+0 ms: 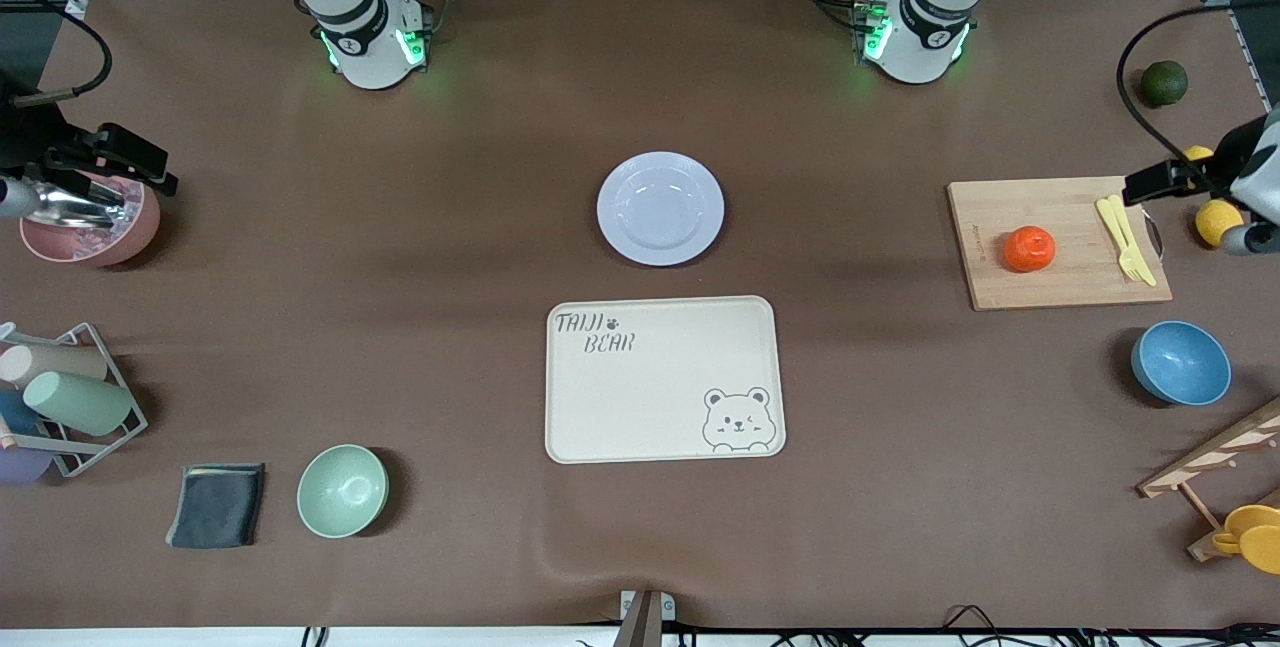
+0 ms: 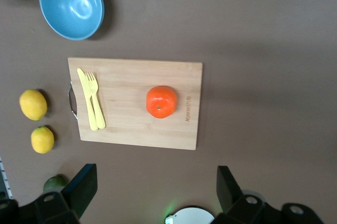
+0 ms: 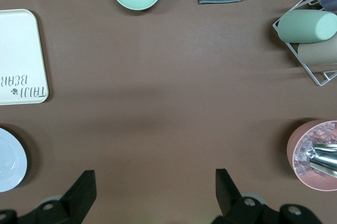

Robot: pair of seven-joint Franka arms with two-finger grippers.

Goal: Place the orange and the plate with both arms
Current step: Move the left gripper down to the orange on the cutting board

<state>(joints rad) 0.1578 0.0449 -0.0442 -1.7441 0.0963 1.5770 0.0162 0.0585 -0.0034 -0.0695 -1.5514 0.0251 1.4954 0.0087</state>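
A: Bamboo board (image 1: 1060, 242) at the left arm's end carries the orange (image 1: 1029, 248), beside a yellow fork and knife (image 1: 1125, 238). Plate (image 1: 660, 208) sits mid-table, just farther than the bear tray (image 1: 664, 379).

B: Grippers?

A: I see left gripper (image 2: 152, 192) fingers spread, empty, high over the board. Right gripper (image 3: 152, 192) likewise spread, above bare table; front view cuts both off at the edges.
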